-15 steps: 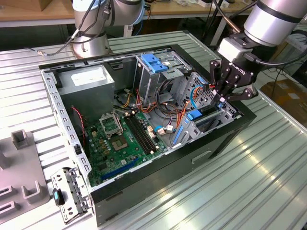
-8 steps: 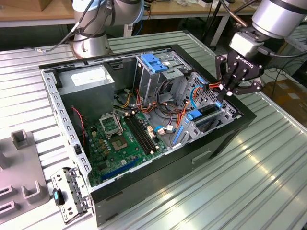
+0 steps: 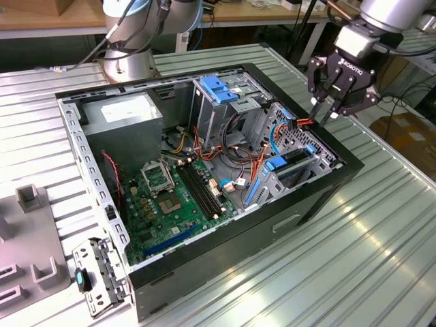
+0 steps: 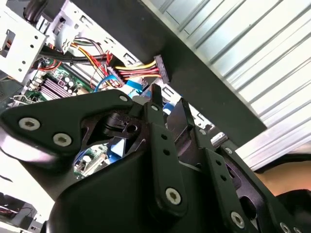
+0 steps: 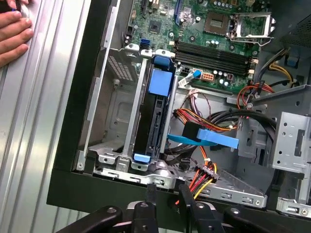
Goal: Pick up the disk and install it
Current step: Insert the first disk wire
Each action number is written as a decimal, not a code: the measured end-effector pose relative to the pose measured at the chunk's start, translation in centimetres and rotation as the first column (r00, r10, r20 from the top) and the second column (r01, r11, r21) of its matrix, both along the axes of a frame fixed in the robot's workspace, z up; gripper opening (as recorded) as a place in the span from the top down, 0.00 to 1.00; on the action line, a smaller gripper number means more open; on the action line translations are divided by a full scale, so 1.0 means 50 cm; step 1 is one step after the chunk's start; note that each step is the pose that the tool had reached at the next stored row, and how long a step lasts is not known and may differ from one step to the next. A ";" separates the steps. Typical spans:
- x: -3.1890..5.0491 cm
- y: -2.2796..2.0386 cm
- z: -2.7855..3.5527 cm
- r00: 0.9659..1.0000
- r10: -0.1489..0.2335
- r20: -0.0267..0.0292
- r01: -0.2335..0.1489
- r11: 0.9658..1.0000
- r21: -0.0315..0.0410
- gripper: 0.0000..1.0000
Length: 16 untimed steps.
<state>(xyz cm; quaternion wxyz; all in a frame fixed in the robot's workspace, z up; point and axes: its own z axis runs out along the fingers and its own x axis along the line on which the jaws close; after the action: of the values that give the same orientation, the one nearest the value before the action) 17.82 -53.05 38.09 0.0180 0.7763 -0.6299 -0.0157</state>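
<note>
The disk (image 5: pixel 151 121) is seated in a bay by the case (image 5: pixel 73 194) edge; the gripper (image 5: pixel 166 189) is held above that edge, jaws narrowly parted, empty.

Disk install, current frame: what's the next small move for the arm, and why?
Probably a short straight lift. The disk already stands edgewise in its bay inside the case, and the gripper, jaws slightly apart and empty, hangs at the case rim beside the cable plug, which a sideways move might snag.
</note>
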 end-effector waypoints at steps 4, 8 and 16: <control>0.004 0.0019 -0.001 0.997 0.081 0.000 -0.081 0.997 0.000 0.67; 0.005 0.0019 -0.002 0.987 0.164 0.000 -0.164 0.987 0.000 0.67; 0.024 0.0173 -0.004 0.979 0.206 0.000 -0.206 0.979 0.000 0.67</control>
<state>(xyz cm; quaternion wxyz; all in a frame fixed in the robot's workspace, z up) 19.00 -52.18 37.90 0.0195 0.8374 -0.5461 -0.0138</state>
